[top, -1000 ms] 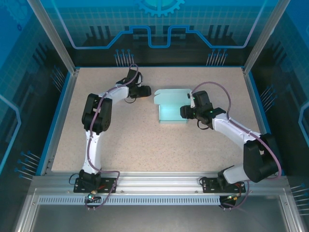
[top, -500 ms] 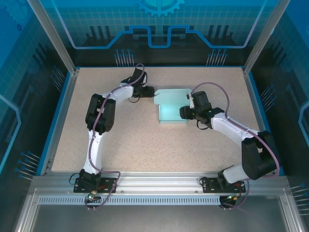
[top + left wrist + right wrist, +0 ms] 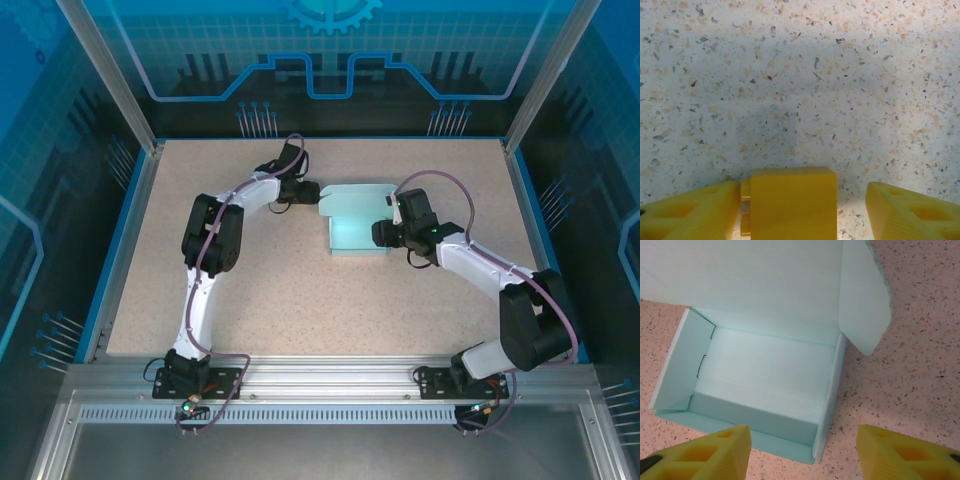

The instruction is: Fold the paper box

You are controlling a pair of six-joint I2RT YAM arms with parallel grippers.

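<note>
The paper box [image 3: 356, 224] is a light blue open tray in mid-table, with its lid [image 3: 352, 196] open behind it. In the right wrist view the paper box [image 3: 765, 370] lies just ahead, lid [image 3: 750, 275] up and a rounded flap [image 3: 863, 300] at the right. My right gripper [image 3: 804, 452] is open, with the box's near right corner below its fingers, and it sits at the box's right side [image 3: 382, 232]. My left gripper [image 3: 312, 190] is by the lid's left edge. In the left wrist view the left gripper [image 3: 801, 207] is open around a yellow block [image 3: 792, 197]. The block rests against its left finger.
The speckled tabletop [image 3: 300, 290] has a raised blue rim [image 3: 128, 235] on its left, back and right sides. Metal posts [image 3: 112, 80] rise at the back corners. The arm bases [image 3: 195, 375] stand at the near edge.
My left gripper has moved right, up to the lid's left edge. The right arm and the box have barely shifted.
</note>
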